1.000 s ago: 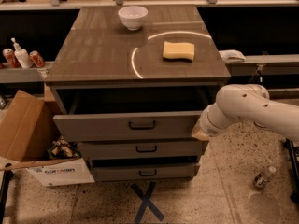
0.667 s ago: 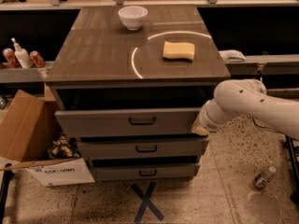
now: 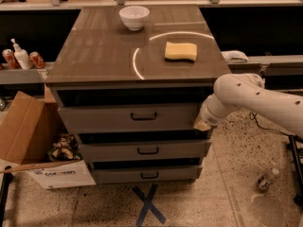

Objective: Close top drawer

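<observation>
A wide grey metal cabinet with a glossy brown top is standing in the middle of the view, carrying 3 stacked drawers. A speckled beige floor is spreading out before it, lying open in front and to the right. The robot's white jointed arm is reaching in from the right edge, crossing that open floor at drawer height.

The top drawer, the tallest grey front of the 3, is sitting directly under the brown top and is standing slightly out, with a dark gap showing above its panel. The gripper is pressing against the right end of this front panel, well to the right of the small dark pull handle at the centre. Whether the gripper is released or clenched cannot be told from here; it is not grasping anything visible.

A brown cardboard box is crowding the cabinet's left side, leaving little room there. The 2 shorter grey drawers, the middle one and the bottom one, are sitting below.

A blue tape X is marking the floor in front of the cabinet. A yellow sponge and a white bowl are resting apart on the top. A small plastic bottle is lying on the floor beneath the arm.
</observation>
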`<action>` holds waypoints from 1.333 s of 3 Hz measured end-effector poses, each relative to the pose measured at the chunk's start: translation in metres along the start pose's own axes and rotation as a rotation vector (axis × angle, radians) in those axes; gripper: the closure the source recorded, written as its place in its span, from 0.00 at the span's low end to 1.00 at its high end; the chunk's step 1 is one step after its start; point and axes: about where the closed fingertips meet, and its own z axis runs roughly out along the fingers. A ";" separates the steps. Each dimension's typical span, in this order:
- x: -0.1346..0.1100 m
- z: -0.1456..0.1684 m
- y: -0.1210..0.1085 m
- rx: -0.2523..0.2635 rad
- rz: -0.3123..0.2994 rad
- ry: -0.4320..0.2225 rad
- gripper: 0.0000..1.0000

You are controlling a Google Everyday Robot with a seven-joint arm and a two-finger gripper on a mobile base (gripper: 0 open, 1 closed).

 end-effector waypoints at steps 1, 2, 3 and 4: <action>0.000 -0.002 0.000 0.000 -0.004 -0.001 1.00; 0.000 -0.002 0.000 0.000 -0.004 -0.001 1.00; 0.000 -0.002 0.000 0.000 -0.004 -0.001 1.00; 0.000 -0.002 0.000 0.000 -0.004 -0.001 1.00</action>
